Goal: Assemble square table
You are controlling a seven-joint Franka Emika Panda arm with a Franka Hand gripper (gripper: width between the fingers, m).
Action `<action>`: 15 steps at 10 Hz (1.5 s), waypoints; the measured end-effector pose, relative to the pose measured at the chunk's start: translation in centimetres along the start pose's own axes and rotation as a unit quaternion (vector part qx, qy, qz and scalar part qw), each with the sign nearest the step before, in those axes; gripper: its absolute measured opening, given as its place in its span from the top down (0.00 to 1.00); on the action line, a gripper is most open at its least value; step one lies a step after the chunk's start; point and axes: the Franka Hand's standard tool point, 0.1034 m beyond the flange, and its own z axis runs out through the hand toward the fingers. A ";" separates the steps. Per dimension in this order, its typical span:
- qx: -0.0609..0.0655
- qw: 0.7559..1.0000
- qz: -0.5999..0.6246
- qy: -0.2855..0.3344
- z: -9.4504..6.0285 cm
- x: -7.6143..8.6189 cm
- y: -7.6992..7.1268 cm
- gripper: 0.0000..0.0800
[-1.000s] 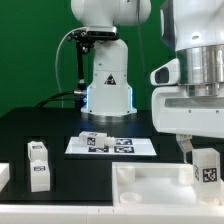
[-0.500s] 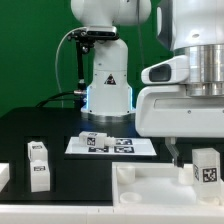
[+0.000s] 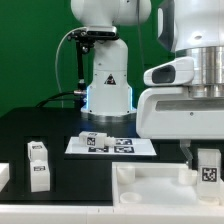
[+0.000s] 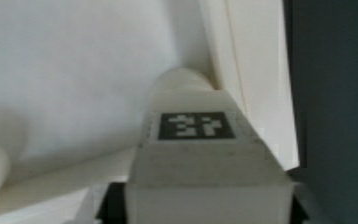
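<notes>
The square table top (image 3: 150, 180) lies white and tray-like at the front, towards the exterior view's right. One white tagged leg (image 3: 208, 172) stands upright at its right corner. My gripper (image 3: 205, 163) has come down over this leg, and a dark finger (image 3: 188, 152) shows beside it. In the wrist view the leg (image 4: 202, 150) fills the space between the fingers (image 4: 115, 205), which lie against both its sides. The top's inner floor (image 4: 69, 90) and its rim (image 4: 247, 60) lie behind the leg. The gripper (image 4: 202, 208) is shut on the leg.
Two more tagged legs (image 3: 38, 152) (image 3: 40, 176) lie at the exterior view's left. Another leg (image 3: 95, 140) rests on the marker board (image 3: 125, 147). A white part (image 3: 3, 175) is cut off at the left edge. The arm's base (image 3: 107, 80) stands behind.
The hand barely shifted, its fingers already straddling the standing leg. The fingers then closed from wide open onto the leg's sides.
</notes>
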 end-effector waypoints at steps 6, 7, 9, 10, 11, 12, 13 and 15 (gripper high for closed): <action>0.006 0.926 0.376 -0.019 0.1 0.0 0.7 0.64; 0.008 0.894 0.447 -0.030 0.1 0.1 0.8 0.64; 0.014 0.834 0.551 -0.038 0.2 -0.1 0.8 0.64; 0.013 0.819 0.572 -0.037 0.3 -0.2 0.7 0.64; 0.014 0.827 0.560 -0.036 0.3 -0.2 0.7 0.64; 0.006 0.843 0.536 -0.041 0.3 -0.5 0.6 0.64; -0.016 0.868 0.493 -0.052 0.1 -0.9 0.4 0.36; -0.020 0.950 0.308 -0.046 -0.3 -0.5 -0.1 0.22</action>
